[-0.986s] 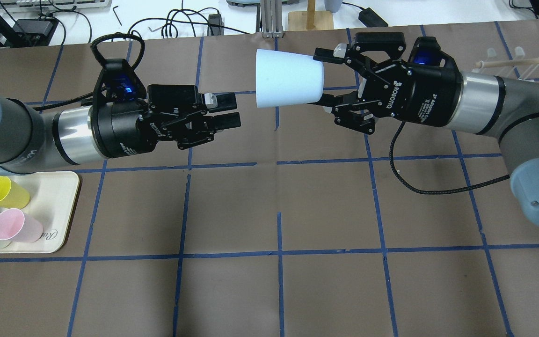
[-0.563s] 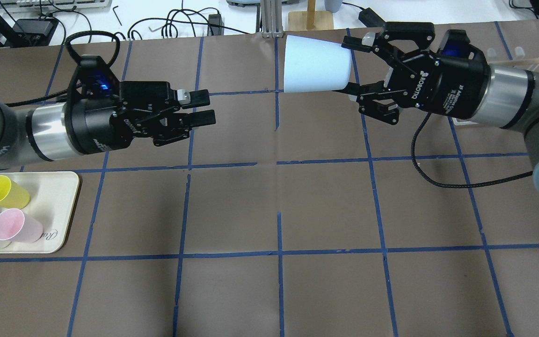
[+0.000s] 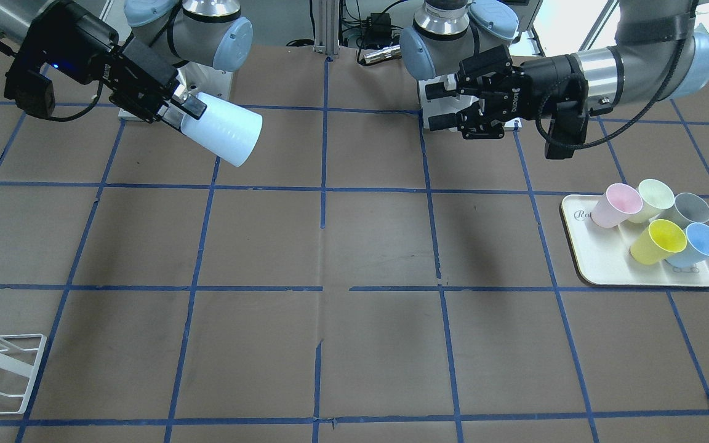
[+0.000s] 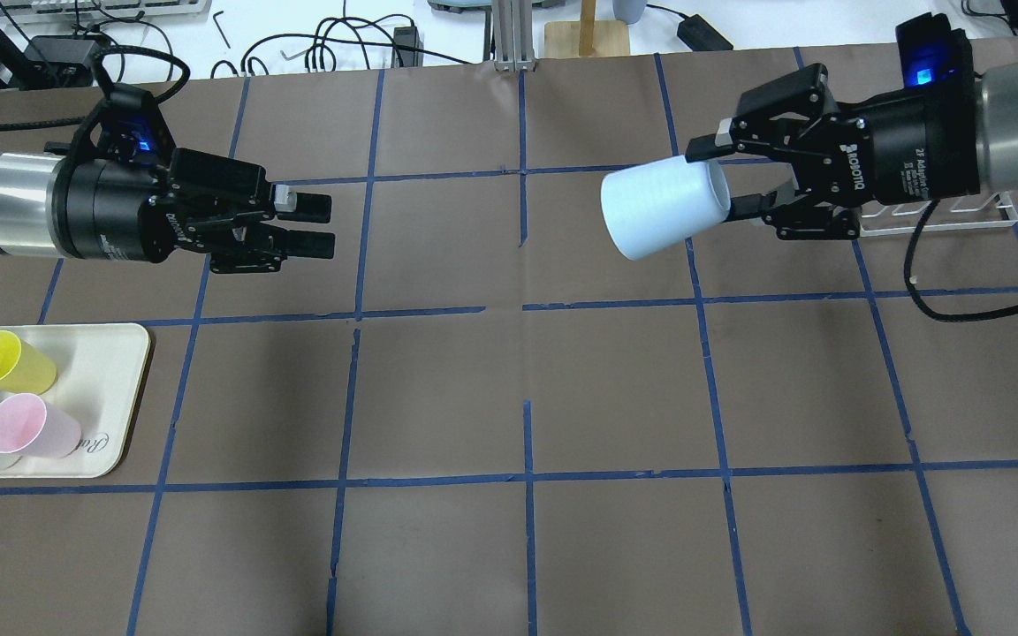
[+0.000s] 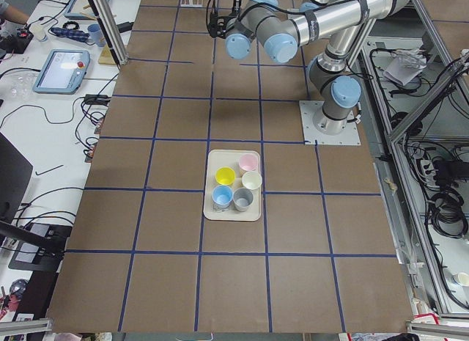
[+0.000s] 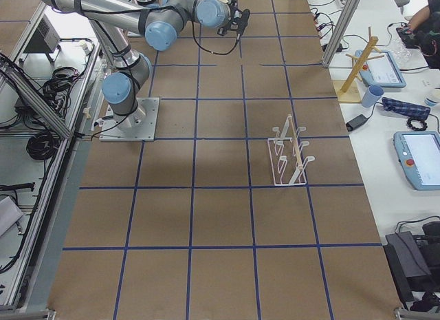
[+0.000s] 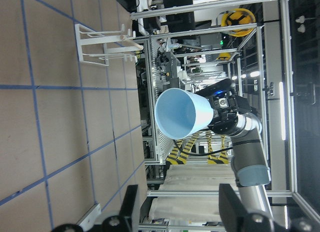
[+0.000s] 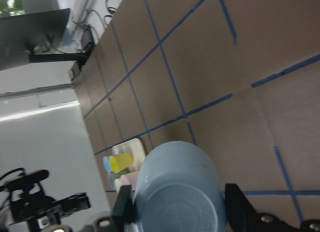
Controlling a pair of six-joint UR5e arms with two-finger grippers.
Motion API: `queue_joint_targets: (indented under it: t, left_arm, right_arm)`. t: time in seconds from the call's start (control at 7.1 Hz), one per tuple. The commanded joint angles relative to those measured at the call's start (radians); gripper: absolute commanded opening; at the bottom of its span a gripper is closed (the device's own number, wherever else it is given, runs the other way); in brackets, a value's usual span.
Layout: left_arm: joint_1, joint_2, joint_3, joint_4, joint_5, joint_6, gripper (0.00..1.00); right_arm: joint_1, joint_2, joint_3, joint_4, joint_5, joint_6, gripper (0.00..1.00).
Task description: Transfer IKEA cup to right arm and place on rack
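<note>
Currently held aloft: small pale blue tapered plastic IKEA cup (image 4: 661,208), hanging above the brown gridded bench (image 4: 527,530), its long axis slanting mouth-downward. The right arm's black two-finger end effector (image 4: 728,180) is clamping the narrow base, and the wide mouth is pointing toward the left end effector (image 4: 319,225), which is waiting empty, fingers parted, well apart from the cup. The white thin-wire rack (image 6: 287,155) is standing on the right arm's side, behind its wrist and opposite the mouth, so placement is probably calling for a swing back that way.
</note>
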State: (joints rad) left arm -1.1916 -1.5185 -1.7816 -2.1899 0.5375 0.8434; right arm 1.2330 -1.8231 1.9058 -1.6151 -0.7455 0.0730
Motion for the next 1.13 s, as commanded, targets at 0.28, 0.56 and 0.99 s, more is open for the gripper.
queue_joint_targets:
  t: [0.28, 0.56, 0.99]
  left_arm:
    - [-0.253, -0.016, 0.01, 0.685, 0.577, -0.643, 0.7]
    - [-0.315, 0.003, 0.071, 0.69, 0.901, -0.682, 0.78]
    - [-0.35, -0.012, 0.235, 0.521, 1.024, -0.842, 0.85]
  right_arm:
    - [0.003, 0.005, -0.07, -0.014, -0.564, -0.23, 0.25]
    - [0.0, 0.039, -0.068, -0.122, -0.62, -0.332, 0.25]
    - [-0.021, 0.189, -0.154, -0.23, -0.695, -0.445, 0.25]
